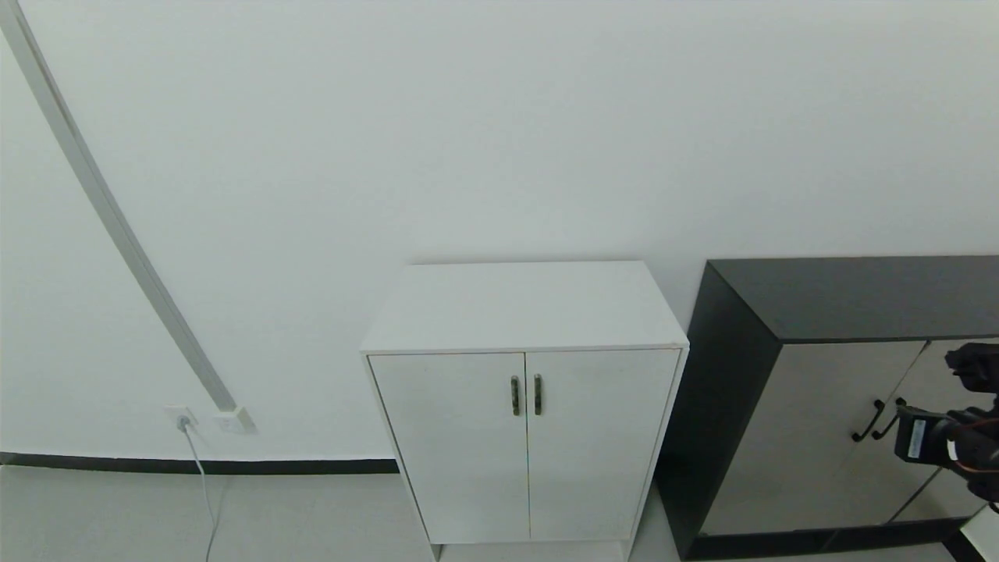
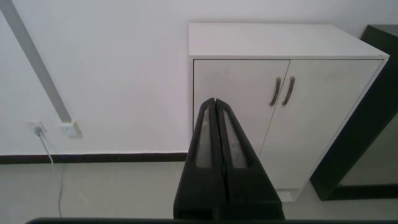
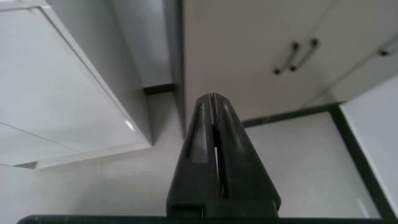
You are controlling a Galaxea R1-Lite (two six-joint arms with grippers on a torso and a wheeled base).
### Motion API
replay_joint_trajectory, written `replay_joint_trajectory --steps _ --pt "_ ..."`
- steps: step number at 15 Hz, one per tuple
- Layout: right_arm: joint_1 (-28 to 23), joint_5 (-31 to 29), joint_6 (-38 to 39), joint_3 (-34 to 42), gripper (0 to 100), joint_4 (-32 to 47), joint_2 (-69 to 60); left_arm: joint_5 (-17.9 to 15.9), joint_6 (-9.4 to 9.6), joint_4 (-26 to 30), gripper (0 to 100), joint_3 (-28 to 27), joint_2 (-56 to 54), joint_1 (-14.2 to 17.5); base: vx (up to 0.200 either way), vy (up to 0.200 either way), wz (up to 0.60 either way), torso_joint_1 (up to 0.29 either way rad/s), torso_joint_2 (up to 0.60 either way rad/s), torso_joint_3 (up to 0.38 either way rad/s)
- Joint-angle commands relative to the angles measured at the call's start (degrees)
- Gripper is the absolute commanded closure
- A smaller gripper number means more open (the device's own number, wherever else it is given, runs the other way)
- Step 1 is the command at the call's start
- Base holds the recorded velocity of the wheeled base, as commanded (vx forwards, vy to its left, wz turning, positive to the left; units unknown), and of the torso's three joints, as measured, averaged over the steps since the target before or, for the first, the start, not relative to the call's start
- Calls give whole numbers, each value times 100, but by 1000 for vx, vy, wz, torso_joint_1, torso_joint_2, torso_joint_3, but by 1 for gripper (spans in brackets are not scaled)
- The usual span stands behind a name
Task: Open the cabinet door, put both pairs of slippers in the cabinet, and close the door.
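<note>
The white cabinet (image 1: 523,437) stands on the pale floor (image 1: 101,515) with its back against the white wall (image 1: 468,140). Its two doors (image 1: 453,445) are both shut and meet in a thin line at the middle. On each side of this line there is one upright metal handle (image 1: 515,395), and the two handles are just beside each other. The top of the cabinet is bare.

The left gripper (image 2: 215,101) is in front of this cabinet and well apart from it, on the side of the left door. We see its two black fingers (image 2: 204,140) pressed together along their whole length, with nothing between them. The right gripper (image 3: 214,97) is above the floor, and its fingers also lie together and grip nothing.

Just beside the white cabinet, on the robot's right, stands a black cabinet (image 1: 734,390) with glossy grey doors and two black handles (image 1: 878,420). The right arm (image 1: 956,445) is in front of these doors. It carries a pale label (image 1: 921,437), but the print is too small for us to read.

On the wall to the left, a grey cable duct (image 1: 117,226) runs down at a slant to a small box (image 1: 234,421). A socket (image 1: 178,414) sits near it, and a white cable (image 1: 204,488) hangs from the socket to the floor. A dark skirting strip (image 1: 273,466) runs along the foot of the wall.
</note>
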Motion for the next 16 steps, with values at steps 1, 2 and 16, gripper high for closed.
replay_joint_trajectory --steps 1,2,16 --pt "-226 47 -129 385 100 0 -619 4 -6 -1 100 0 5 0 0 0 0 0 0 0" --pt "-332 231 -208 587 100 9 -883 4 -6 -1 100 0 5 0 0 0 0 0 0 0" --pt "-385 1312 -630 1044 100 3085 -4557 13 -6 -1 100 0 5 0 0 0 0 0 0 0"
